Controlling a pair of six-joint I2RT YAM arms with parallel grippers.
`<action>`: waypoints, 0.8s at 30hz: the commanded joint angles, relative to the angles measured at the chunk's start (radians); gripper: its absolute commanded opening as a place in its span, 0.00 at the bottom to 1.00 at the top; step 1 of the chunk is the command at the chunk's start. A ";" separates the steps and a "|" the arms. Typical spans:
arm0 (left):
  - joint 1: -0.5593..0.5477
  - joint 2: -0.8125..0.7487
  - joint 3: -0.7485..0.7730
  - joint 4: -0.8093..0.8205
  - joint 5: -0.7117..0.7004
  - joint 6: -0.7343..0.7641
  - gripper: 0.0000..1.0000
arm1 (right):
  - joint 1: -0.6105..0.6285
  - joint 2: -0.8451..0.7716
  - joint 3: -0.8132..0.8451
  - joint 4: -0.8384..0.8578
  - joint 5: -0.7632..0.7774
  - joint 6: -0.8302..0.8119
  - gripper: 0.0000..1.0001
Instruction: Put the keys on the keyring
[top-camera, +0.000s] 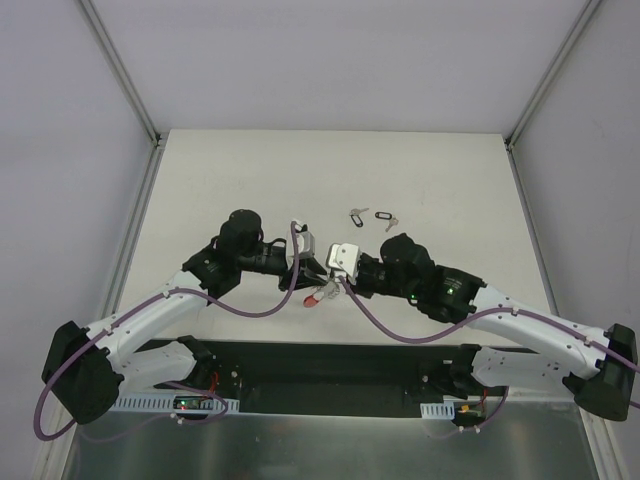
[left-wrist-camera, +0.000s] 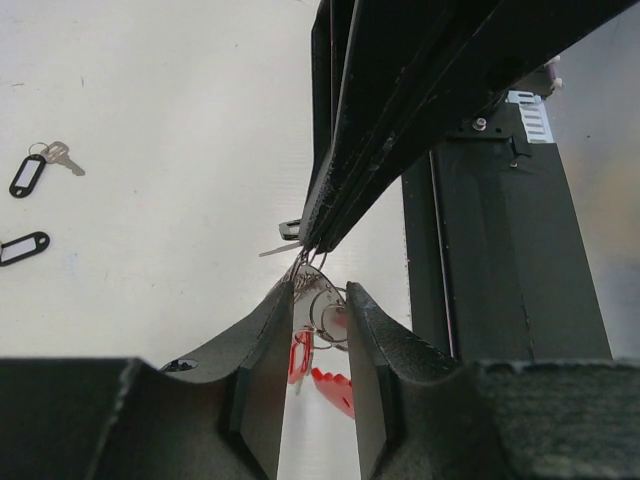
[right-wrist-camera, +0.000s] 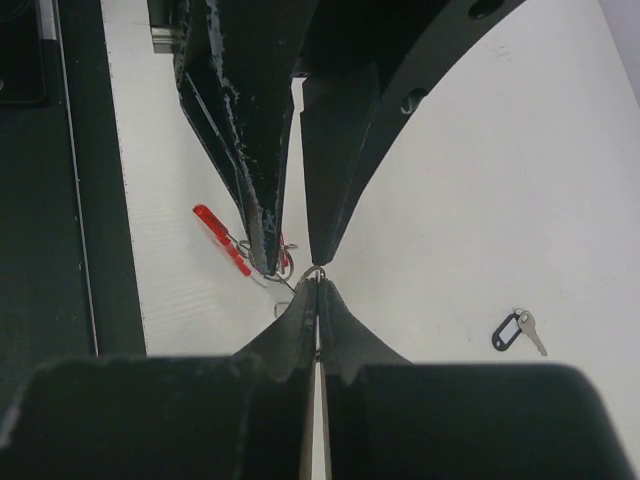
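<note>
The keyring's red arc (top-camera: 312, 298) hangs just below the two meeting grippers; it also shows in the left wrist view (left-wrist-camera: 335, 390) and the right wrist view (right-wrist-camera: 222, 238). My left gripper (left-wrist-camera: 320, 290) has its jaws a narrow gap apart, with the keyring's metal loops and a red-tagged key (left-wrist-camera: 299, 355) beyond and below their tips. My right gripper (right-wrist-camera: 318, 285) is shut on a key's small ring, tip to tip with the left gripper (right-wrist-camera: 293, 258). Two black-tagged keys (top-camera: 357, 215) (top-camera: 385, 218) lie on the table behind, also seen in the left wrist view (left-wrist-camera: 35, 168) (left-wrist-camera: 22, 247).
A black base rail (top-camera: 330, 365) runs along the near edge under the arms. White walls with metal frame posts (top-camera: 120, 70) enclose the table. Purple cables (top-camera: 250, 312) loop from both wrists. One black-tagged key (right-wrist-camera: 515, 330) lies right of the right gripper.
</note>
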 joint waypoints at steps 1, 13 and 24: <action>0.000 -0.003 0.037 0.007 -0.003 0.000 0.28 | 0.011 -0.014 0.067 0.027 -0.036 -0.017 0.01; -0.002 0.017 0.043 0.007 0.002 -0.014 0.18 | 0.018 -0.014 0.075 0.027 -0.030 -0.020 0.01; -0.002 0.038 0.058 0.007 0.073 -0.034 0.10 | 0.017 -0.002 0.079 0.027 -0.029 -0.022 0.01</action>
